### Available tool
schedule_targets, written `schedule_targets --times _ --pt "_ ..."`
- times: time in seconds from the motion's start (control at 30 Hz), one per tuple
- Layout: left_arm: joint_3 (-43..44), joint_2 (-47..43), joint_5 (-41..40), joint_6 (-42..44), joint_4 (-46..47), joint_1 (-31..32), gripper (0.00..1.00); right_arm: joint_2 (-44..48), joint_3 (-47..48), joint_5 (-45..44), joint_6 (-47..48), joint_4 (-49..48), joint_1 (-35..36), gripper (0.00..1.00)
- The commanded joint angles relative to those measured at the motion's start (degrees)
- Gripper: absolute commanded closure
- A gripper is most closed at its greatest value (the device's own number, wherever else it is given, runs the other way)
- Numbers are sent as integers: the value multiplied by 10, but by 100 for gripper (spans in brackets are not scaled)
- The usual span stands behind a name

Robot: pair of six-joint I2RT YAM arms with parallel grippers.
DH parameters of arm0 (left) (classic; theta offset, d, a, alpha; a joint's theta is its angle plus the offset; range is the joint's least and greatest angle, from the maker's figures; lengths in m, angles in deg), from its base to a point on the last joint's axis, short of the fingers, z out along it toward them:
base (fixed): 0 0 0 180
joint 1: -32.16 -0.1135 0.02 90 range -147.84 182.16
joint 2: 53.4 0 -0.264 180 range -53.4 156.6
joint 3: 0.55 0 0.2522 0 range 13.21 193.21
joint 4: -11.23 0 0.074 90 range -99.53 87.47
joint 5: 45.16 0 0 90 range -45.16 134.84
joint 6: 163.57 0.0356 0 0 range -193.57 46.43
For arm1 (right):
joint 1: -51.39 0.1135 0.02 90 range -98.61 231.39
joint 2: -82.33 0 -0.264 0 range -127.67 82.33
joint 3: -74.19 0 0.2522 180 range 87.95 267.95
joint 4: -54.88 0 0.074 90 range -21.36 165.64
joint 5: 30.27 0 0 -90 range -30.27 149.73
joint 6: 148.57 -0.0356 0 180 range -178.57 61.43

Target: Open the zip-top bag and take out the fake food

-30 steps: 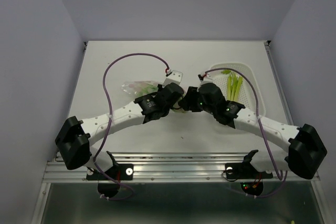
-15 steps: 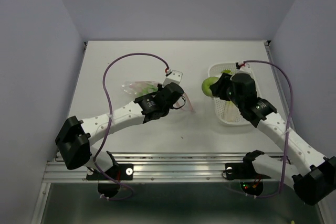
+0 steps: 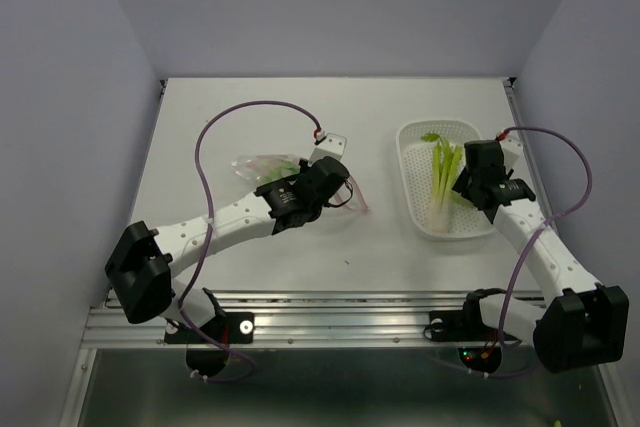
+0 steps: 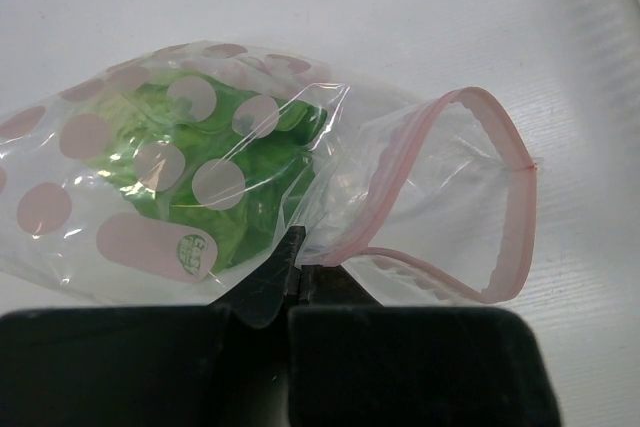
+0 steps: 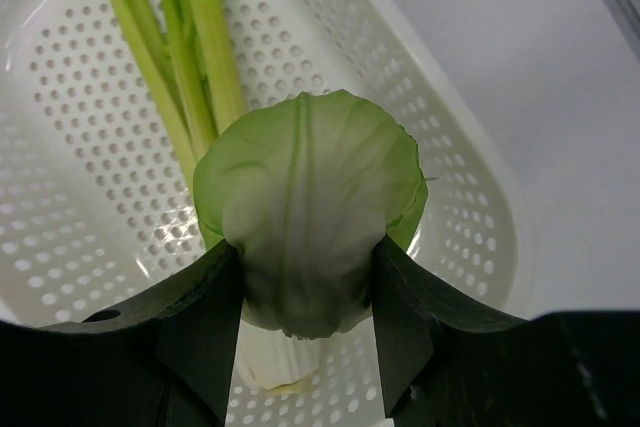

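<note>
The zip-top bag (image 4: 150,147) is clear with pink dots and lies on the table, its pink zip strip (image 4: 500,207) gaping open. My left gripper (image 4: 298,259) is shut on the bag's edge beside the mouth. Green leafy fake food (image 4: 240,187) is still inside it. In the top view the bag (image 3: 262,161) lies left of the left gripper (image 3: 338,187). My right gripper (image 5: 307,247) is shut on a pale green and white round piece (image 5: 305,187), held above the white tray (image 5: 470,197). Thin yellow-green stalks (image 5: 200,47) lie in that tray.
The perforated white tray (image 3: 410,192) sits right of centre with the stalks (image 3: 443,162) in it, and the right gripper (image 3: 474,177) hovers over its right side. A small white block (image 3: 328,143) with a purple cable is mounted on the left arm at its gripper.
The right arm has swung right from the bag's mouth, carrying the pale green piece to above the tray. The left gripper has kept its hold on the bag.
</note>
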Motion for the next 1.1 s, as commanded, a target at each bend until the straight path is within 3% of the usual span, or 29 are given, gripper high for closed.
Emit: schedule_targets --times 0.0,0.17,0.3,0.33,0.37,0.47,0.63,0.77,0.83,0.87,1.0,1.07 --pt "9 -15 -10 3 9 -2 100 2 -10 -64 5 18 -31 64" --pt "9 -15 -8 2 6 -2 100 -14 -17 -34 -14 24 -38 57" --pt "9 -16 0 0 10 -1 100 -26 -21 -12 -25 34 -38 33" --pt "9 -16 3 0 10 -2 100 -23 -21 -10 -36 35 -38 20" --pt "9 -16 3 0 10 -2 100 -20 -21 -11 -36 38 -38 13" --pt "10 -15 3 0 7 -2 100 0 -15 -7 -38 45 -38 2" --pt "10 -18 5 -2 7 -2 100 45 8 37 -12 46 -38 0" --pt "12 -18 9 -3 8 -2 100 81 24 120 42 20 -38 0" --pt "12 -18 12 -4 8 -2 100 99 25 218 67 0 -38 0" --pt "13 -18 12 -2 9 -1 100 104 21 313 71 -29 -38 0" --pt "17 -16 13 -2 8 -2 100 107 -16 525 42 -134 -38 0" --pt "19 -16 14 -1 8 -2 100 104 -31 561 17 -173 -31 0"
